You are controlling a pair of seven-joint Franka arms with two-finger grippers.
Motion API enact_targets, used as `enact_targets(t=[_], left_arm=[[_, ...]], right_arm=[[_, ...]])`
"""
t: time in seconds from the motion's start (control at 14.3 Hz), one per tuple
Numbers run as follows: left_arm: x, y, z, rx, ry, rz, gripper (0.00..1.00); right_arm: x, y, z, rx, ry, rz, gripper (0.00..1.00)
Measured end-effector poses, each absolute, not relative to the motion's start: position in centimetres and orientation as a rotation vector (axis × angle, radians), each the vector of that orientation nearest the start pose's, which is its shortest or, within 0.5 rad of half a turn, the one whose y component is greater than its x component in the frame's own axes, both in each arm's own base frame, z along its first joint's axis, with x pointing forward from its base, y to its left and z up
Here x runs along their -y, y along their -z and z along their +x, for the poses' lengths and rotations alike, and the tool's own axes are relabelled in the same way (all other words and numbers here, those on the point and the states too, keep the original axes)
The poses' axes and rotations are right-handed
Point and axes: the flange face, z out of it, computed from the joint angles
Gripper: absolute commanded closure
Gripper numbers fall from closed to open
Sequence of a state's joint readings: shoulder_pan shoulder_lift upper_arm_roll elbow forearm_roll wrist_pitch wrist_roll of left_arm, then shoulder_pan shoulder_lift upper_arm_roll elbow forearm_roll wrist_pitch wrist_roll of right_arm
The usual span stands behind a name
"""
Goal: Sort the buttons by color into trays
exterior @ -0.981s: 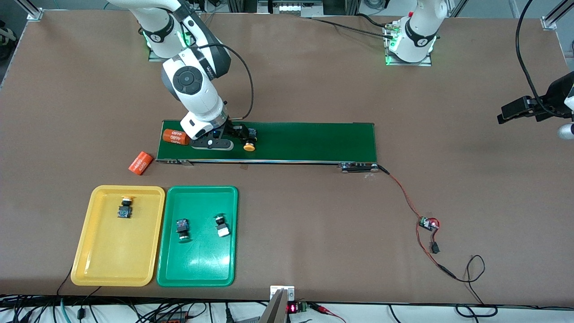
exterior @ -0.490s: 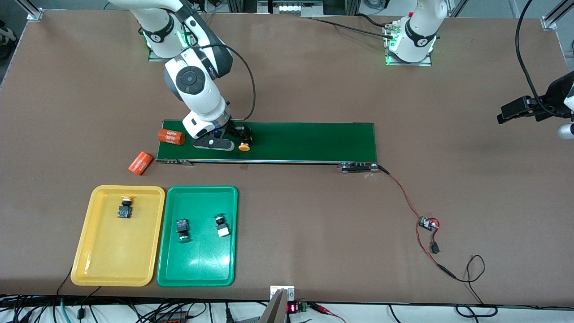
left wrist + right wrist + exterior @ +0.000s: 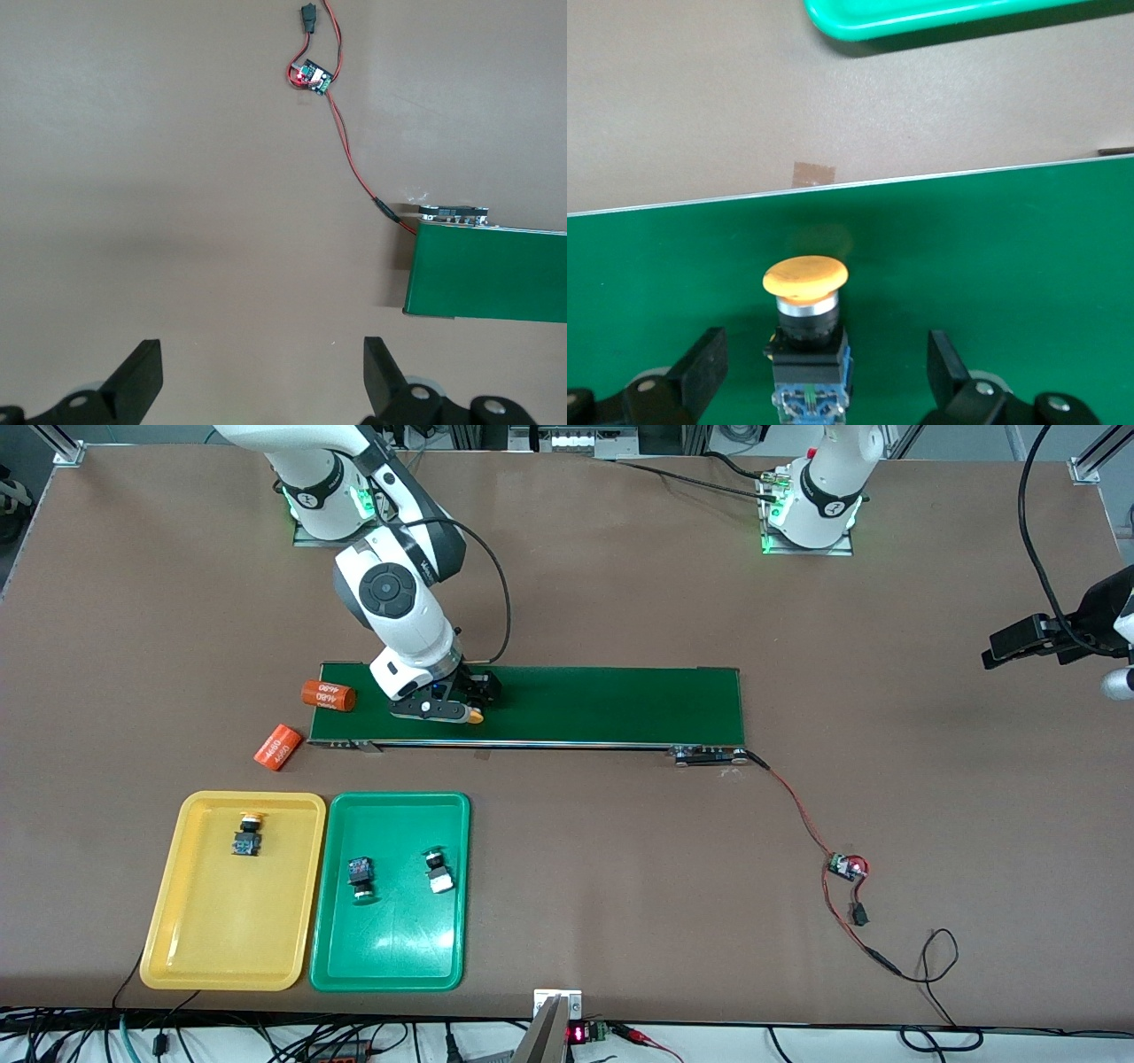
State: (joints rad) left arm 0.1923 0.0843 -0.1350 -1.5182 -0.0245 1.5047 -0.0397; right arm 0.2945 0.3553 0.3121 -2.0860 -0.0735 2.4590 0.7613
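Note:
A yellow-capped button (image 3: 804, 276) lies on its side on the dark-green conveyor belt (image 3: 602, 704). My right gripper (image 3: 824, 354) is low over the belt and open, one finger on each side of the button's black-and-blue body without touching it. From the front, only the yellow cap (image 3: 476, 716) shows beside the right gripper (image 3: 456, 701). The yellow tray (image 3: 230, 930) holds one yellow button (image 3: 248, 834). Two buttons (image 3: 361, 877) (image 3: 437, 871) lie in the green tray (image 3: 390, 948). My left gripper (image 3: 263, 354) waits open over bare table, off the belt's end.
One orange cylinder (image 3: 328, 694) lies at the belt's end toward the right arm, and another (image 3: 278, 747) is on the table nearer the front camera. A small circuit board (image 3: 846, 865) with red wires runs from the belt's other end. The green tray's corner (image 3: 939, 13) shows in the right wrist view.
The yellow-capped button and the orange cylinder have drifted along the belt toward the right arm's end. My right gripper has shifted over the button and now straddles its body. The left arm is still.

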Motion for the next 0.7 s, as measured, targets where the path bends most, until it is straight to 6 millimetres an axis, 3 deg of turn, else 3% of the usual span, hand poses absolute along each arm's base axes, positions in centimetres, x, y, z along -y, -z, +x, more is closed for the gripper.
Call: enact_targets(t=[0.14,0.28,0.42,0.56,0.7], left_arm=[[-3.3,-59.7,57.1,0.153,-0.154,-3.171,0.0],[-3.3,-59.7,57.1,0.152,-0.154,-3.171,0.0],[-3.2,-59.7,57.1,0.149,-0.151,-3.171,0.0],[-2.8,-59.9,57.3,0.138,-0.126,-3.173,0.0],[-2.4,-60.0,57.5,0.128,-0.1,-3.174,0.0]], right_arm=[[-33.6,-25.5,48.4,-0.171,-0.026,-3.069,0.21],[-33.9,-25.0,48.2,-0.145,-0.026,-3.078,0.51],[-33.9,-24.8,48.1,-0.13,-0.024,-3.085,0.74],[-33.9,-24.7,48.1,-0.129,-0.024,-3.085,0.92],[-33.8,-24.8,48.2,-0.13,-0.022,-3.085,0.98]])
